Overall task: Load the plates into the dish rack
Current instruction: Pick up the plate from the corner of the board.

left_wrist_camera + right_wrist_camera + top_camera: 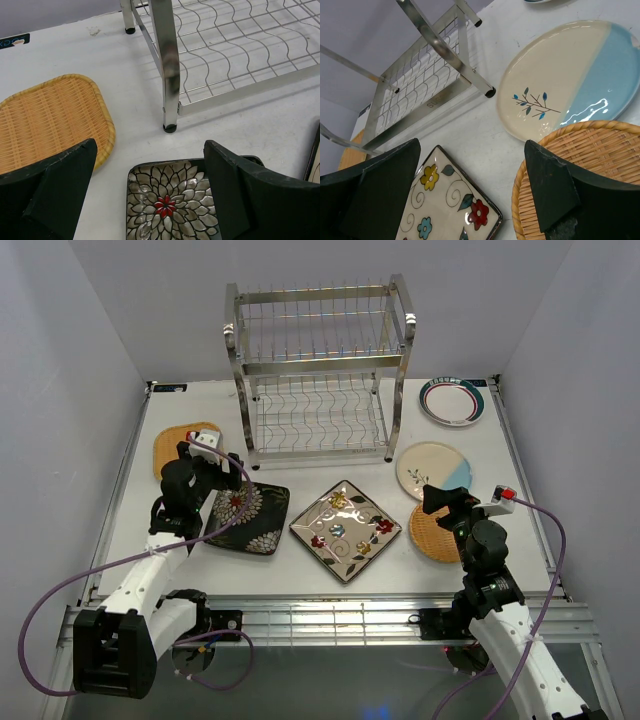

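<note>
Plates [345, 530] lie flat on the counter [330, 472] below the dish rack [318, 370], which stands at top centre of the overhead frame with nothing in it yet. Your left end effector [150, 192] hangs over the black flowered plate [165, 210] and your right end effector [472, 192] beside the woven plate [580, 165], both with fingers apart and holding nothing. Judge the glazed plates stiff, slick and chippable, so pinch firmly across a raised rim; the woven ones look light and easier to grip at the edge.

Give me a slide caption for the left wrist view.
Open left pincer poised above a black flowered plate, woven plate and dish rack beyond.
</note>
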You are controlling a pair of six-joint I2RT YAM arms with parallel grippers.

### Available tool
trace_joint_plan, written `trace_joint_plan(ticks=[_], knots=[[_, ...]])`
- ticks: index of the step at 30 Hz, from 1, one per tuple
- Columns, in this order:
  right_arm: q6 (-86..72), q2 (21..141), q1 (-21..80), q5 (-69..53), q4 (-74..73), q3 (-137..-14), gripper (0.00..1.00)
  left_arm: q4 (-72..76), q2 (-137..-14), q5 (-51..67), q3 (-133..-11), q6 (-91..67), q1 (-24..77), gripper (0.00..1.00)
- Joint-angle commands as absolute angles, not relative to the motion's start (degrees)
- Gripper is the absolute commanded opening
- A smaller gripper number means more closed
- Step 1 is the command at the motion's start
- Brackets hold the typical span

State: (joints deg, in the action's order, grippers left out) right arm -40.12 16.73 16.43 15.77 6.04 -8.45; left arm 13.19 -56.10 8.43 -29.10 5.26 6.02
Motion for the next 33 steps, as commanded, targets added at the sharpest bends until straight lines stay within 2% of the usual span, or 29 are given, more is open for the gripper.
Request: trace_joint_plan(ticks=[1,9,16,23,30,33], knots=[[-40.52,17.05,16.52,16.44,7.82,-10.02,0.9,12.74,-56.07,8.17,-31.55,5.98,5.98,0.98],[-40.61,19.77,16.52,15.73,7.56,-10.99,0.9,12.74,-57.3,8.0,-31.82,6.94,5.98,0.98],[-40.69,19.69,16.52,15.64,7.38,-11.07,0.9,10.64,-60.64,1.06,-34.28,7.56,5.98,0.98],[-39.82,19.51,16.52,15.21,7.29,-11.34,0.9,7.74,-59.59,1.06,-34.8,11.68,5.98,0.98],[-38.23,20.13,16.52,13.1,9.14,-10.9,0.9,11.41,-59.76,-9.2,-30.77,26.88,5.89,0.98],[-37.62,20.74,16.52,11.69,10.02,-10.9,0.9,13.8,-60.38,-9.41,-29.01,32.77,5.19,0.98]])
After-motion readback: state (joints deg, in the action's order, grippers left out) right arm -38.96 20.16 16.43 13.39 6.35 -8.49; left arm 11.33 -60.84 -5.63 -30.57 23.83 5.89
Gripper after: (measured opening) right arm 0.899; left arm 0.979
